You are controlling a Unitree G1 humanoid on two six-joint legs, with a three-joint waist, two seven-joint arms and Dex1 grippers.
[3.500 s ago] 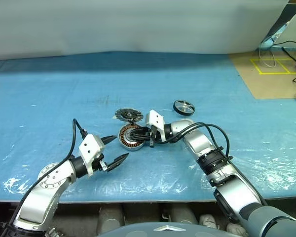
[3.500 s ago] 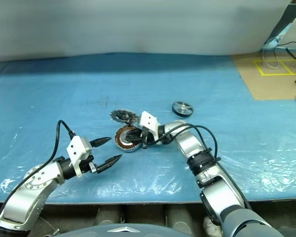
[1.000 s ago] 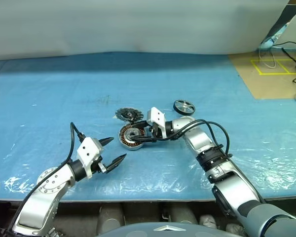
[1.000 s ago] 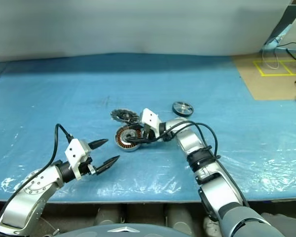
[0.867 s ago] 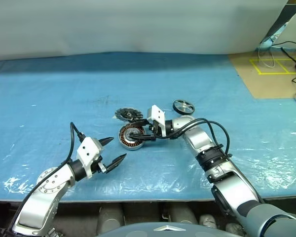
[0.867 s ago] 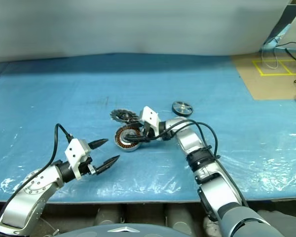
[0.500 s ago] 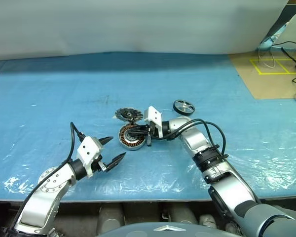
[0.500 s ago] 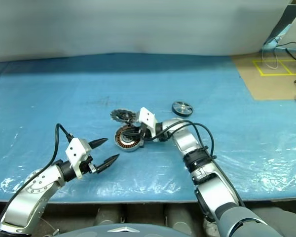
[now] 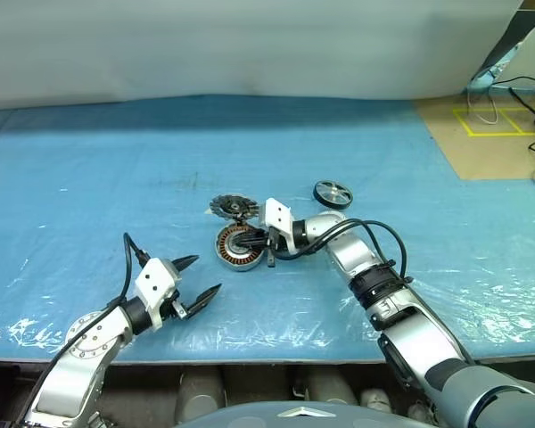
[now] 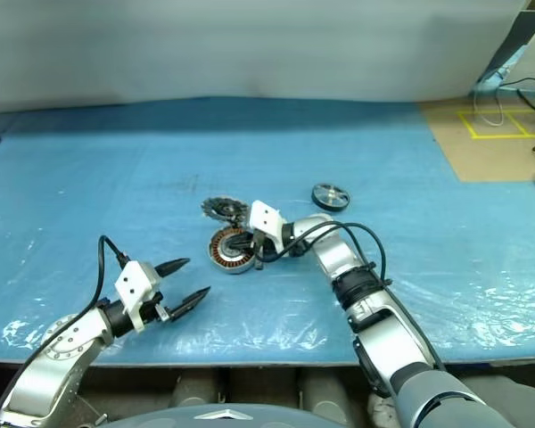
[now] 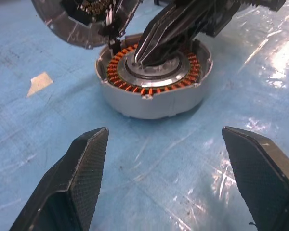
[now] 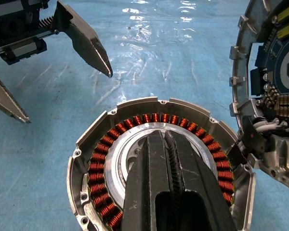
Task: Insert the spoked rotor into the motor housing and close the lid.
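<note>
Rotor insertion is not yet done, judging by the layout: the motor housing (image 9: 238, 247) sits open on the blue counter (image 9: 89, 178), its copper windings exposed around a bare grey centre. Nearest the robot, the left hand (image 9: 192, 281) hangs released, fingers spread, short of the housing and holding nothing. Beyond it, the right hand (image 12: 166, 144) is clenched, fingers pressed together with nothing between them, tips resting over the housing's centre. Just behind the housing, the lid (image 9: 233, 207), ribbed and toothed at the rim, leans tilted against it. Farthest back, the spoked rotor (image 9: 333, 193) lies flat on the counter, untouched. Insertion and closing remain.
</note>
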